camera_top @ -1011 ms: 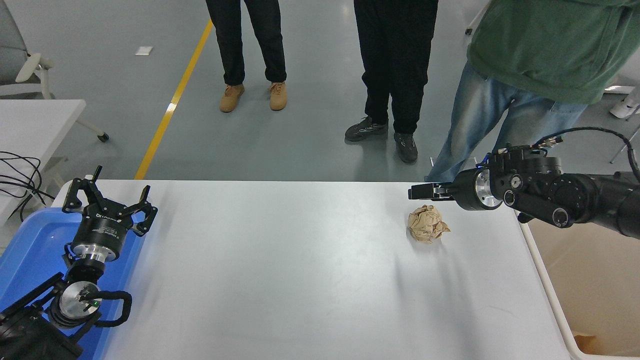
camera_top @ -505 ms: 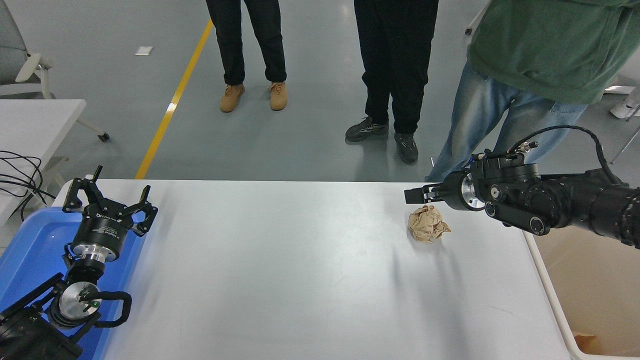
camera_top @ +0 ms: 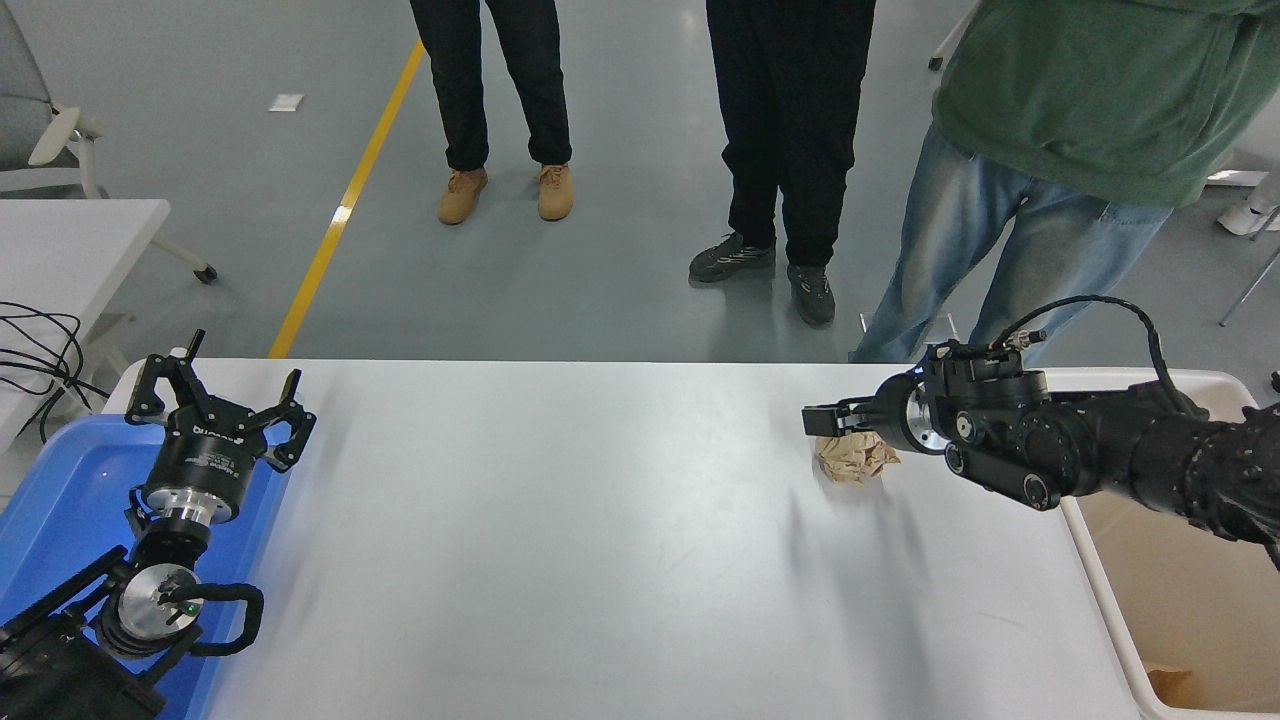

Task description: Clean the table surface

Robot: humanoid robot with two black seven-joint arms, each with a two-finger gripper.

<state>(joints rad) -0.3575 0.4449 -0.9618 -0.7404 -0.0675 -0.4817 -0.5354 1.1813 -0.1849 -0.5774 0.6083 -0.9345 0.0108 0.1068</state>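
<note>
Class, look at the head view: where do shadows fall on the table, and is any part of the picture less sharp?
Head view: soft grey shadows streak the table surface below the crumpled paper ball and the right gripper; even overhead light, no harsh glare; the gripper's fingertips look slightly smeared, while the parked left gripper is crisp.

Blue tray [camera_top: 60, 500], beige bin [camera_top: 1190, 570], paper ball [camera_top: 855, 458]

Paper ball [camera_top: 852, 458] on table surface [camera_top: 560, 520], bin [camera_top: 1180, 590] to its right.
</note>
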